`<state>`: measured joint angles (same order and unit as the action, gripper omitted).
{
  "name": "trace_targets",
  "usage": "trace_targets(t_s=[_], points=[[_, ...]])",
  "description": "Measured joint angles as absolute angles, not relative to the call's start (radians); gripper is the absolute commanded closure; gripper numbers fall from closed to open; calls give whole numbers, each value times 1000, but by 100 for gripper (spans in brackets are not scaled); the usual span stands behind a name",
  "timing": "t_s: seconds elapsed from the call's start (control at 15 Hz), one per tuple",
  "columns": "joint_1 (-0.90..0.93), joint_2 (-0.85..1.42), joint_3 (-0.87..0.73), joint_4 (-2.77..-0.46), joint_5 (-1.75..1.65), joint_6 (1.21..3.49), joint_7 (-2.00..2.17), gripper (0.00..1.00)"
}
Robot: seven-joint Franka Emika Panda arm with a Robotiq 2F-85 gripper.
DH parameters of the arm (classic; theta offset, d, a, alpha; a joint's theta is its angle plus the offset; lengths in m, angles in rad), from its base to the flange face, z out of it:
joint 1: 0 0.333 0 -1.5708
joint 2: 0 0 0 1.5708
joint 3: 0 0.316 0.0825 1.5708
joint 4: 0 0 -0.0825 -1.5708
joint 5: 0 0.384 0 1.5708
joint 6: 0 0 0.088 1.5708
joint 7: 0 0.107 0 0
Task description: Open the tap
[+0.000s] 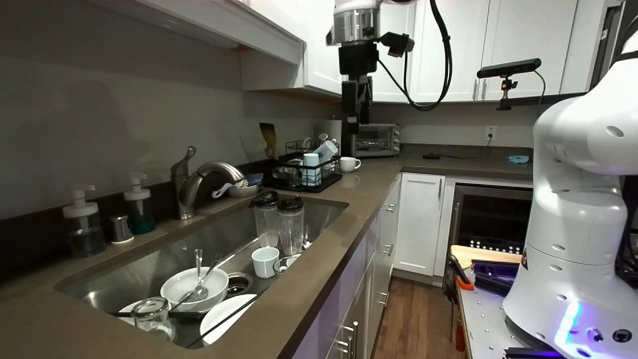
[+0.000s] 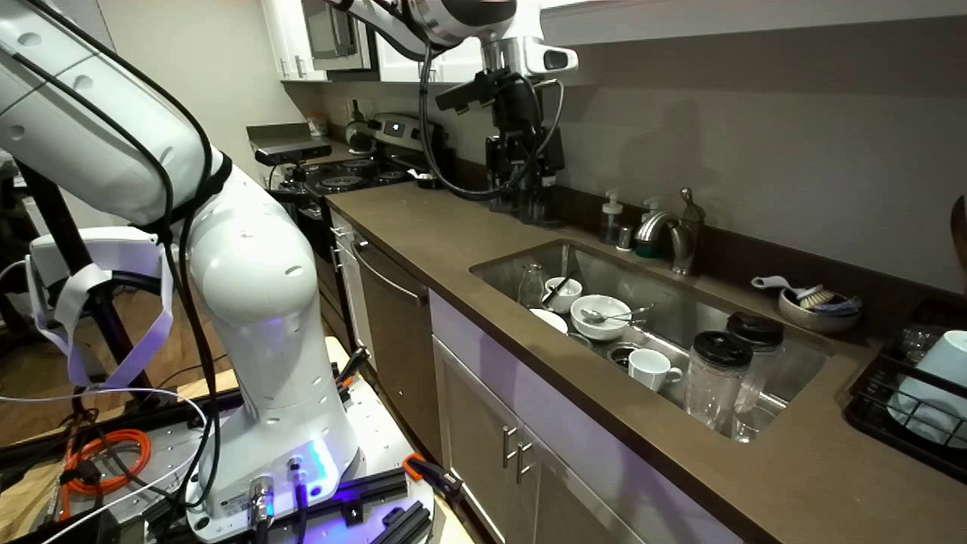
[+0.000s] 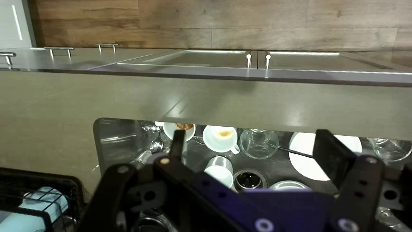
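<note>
The tap is brushed silver-grey metal with an arched spout and a chunky base. It stands behind the sink in both exterior views, tap (image 1: 187, 192) and tap (image 2: 684, 245). Its lever handle (image 1: 184, 162) points up in both, handle (image 2: 690, 205). The tap does not show in the wrist view. My gripper points down in the air, high above the counter and sink and apart from the tap, gripper (image 1: 357, 122) and gripper (image 2: 526, 205). In the wrist view the fingers are wide apart with nothing between them, gripper (image 3: 251, 143).
The sink (image 1: 149, 255) holds bowls, mugs, glasses and cutlery. Two clear cups with black lids (image 1: 290, 224) stand in it. Soap bottles (image 1: 138, 209) stand beside the tap. A brush bowl (image 2: 812, 313) and black dish rack (image 1: 319, 187) are on the counter. Upper cabinets (image 1: 249, 25) overhang the counter.
</note>
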<state>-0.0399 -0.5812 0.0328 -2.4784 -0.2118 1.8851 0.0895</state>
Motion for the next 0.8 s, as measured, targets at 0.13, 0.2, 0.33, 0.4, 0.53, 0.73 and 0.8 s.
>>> trace_targets(t_s=[0.13, 0.2, 0.33, 0.4, 0.53, 0.73, 0.8], points=[[-39, -586, 32, -2478, -212, 1862, 88, 0], [-39, -590, 32, -2478, -212, 1850, 87, 0], [-39, -597, 32, -2478, -212, 1843, 87, 0], [-39, -598, 32, -2478, -212, 1843, 87, 0], [-39, -599, 32, -2478, -212, 1843, 87, 0], [-38, -591, 31, -2478, -210, 1864, 88, 0], [-38, -586, 31, -2478, -209, 1883, 88, 0]])
